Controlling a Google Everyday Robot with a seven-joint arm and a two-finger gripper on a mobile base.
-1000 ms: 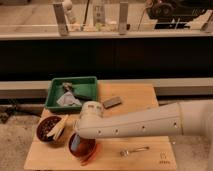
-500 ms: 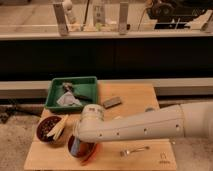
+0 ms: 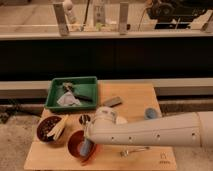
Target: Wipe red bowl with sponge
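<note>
- The wooden table [image 3: 150,97] carries everything, and nothing on it apart from the arm looks any different from a second ago.
- The white arm [image 3: 155,132] reaches in from the right across the front of the table. Over the last second its wrist end has shifted a little above the red bowl, a small move rather than a big swing.
- The green tray [image 3: 72,80] sits at the back left with some odds and ends in it. It plays no part in this.
- The dark maroon bowl [image 3: 49,130] with pale sticks sits just left of the red one (easy to mix up, but it's not the target).
- The red bowl [image 3: 76,145] is at the front left edge, right under the wrist, and it hasn't budged. More of its left rim shows now than before.
- The grey block [image 3: 112,101] and blue cup [image 3: 151,113] sit further back, well apart from the action.
- The sponge [image 3: 89,148] is the light-blue piece poking down inside the red bowl, against its right side.
- The gripper [image 3: 91,140] is down at the bowl, tucked under the wrist, and it's clenched on the sponge.
- Going by that small shift with the sponge inside the bowl, the wiping looks underway, not finished.
</note>
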